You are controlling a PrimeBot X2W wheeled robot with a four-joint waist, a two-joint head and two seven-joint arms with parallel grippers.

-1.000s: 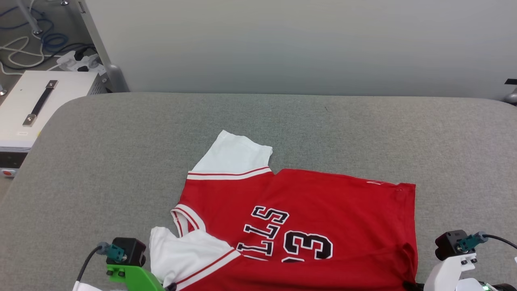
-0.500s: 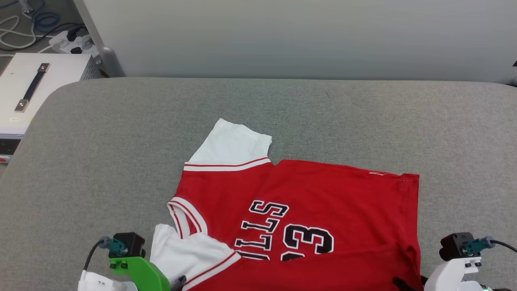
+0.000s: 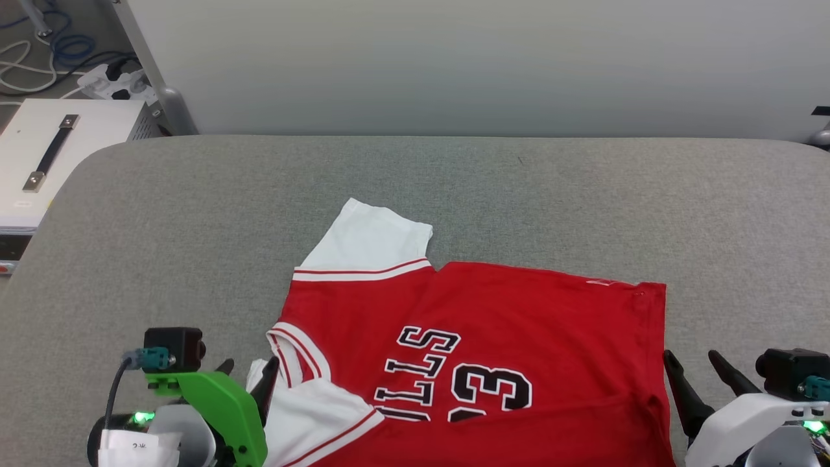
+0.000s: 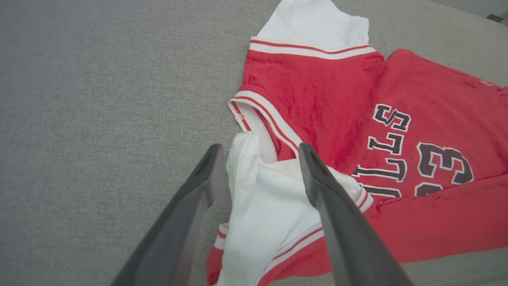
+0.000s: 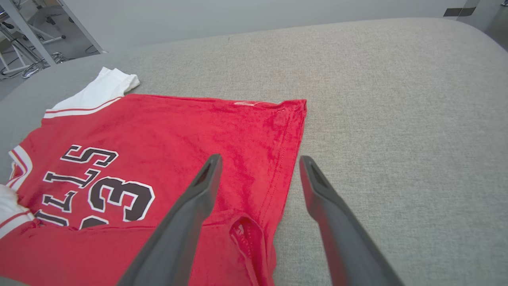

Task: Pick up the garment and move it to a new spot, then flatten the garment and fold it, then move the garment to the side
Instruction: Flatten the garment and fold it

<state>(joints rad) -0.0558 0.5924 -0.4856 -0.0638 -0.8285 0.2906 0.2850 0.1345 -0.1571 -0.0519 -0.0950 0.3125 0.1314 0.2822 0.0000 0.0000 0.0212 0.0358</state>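
Red garment (image 3: 519,311) with white sleeves, red-white striped trim, black white-outlined lettering, on grey surface (image 3: 194,214).

Bright, even light; soft shadows; sharp focus.

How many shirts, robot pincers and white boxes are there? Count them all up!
Shirt: 1
Pincers: 2, left pincer and right pincer
White box: 1
Total: 4
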